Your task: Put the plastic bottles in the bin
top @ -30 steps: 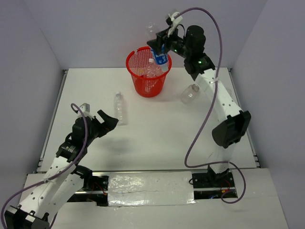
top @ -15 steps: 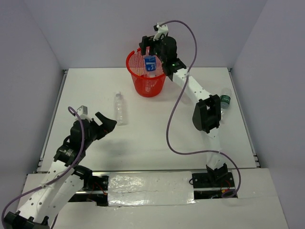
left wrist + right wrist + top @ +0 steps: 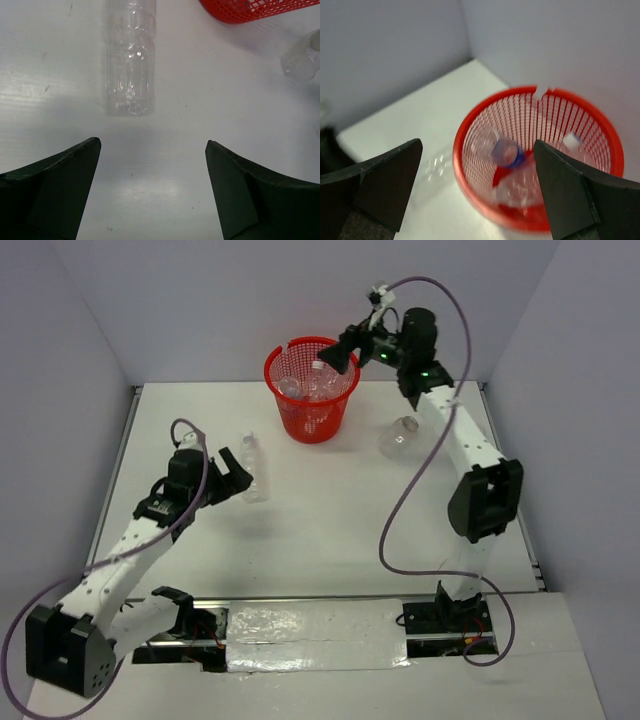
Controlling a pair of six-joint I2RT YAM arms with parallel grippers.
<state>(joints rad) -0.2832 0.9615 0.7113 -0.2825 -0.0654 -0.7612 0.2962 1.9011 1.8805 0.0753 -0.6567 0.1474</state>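
The red mesh bin [image 3: 318,423] stands at the back of the table with several clear plastic bottles [image 3: 305,388] inside; one has a blue label [image 3: 509,153]. My right gripper [image 3: 335,353] hangs open and empty above the bin's right rim [image 3: 459,150]. A clear bottle [image 3: 251,468] lies on the table left of the bin. My left gripper [image 3: 228,472] is open just short of its base, and in the left wrist view the bottle [image 3: 130,65] lies ahead of the spread fingers [image 3: 65,175]. Another bottle [image 3: 398,437] lies right of the bin.
Grey walls enclose the table at the back and sides. The bin's base [image 3: 250,7] and the right-hand bottle [image 3: 304,60] show at the top right of the left wrist view. The right arm's purple cable [image 3: 420,490] loops over the right half of the table.
My right gripper opened and let the blue-labelled bottle drop into the bin, then drew back to the right. My left arm reached forward up to the bottle lying on the table.
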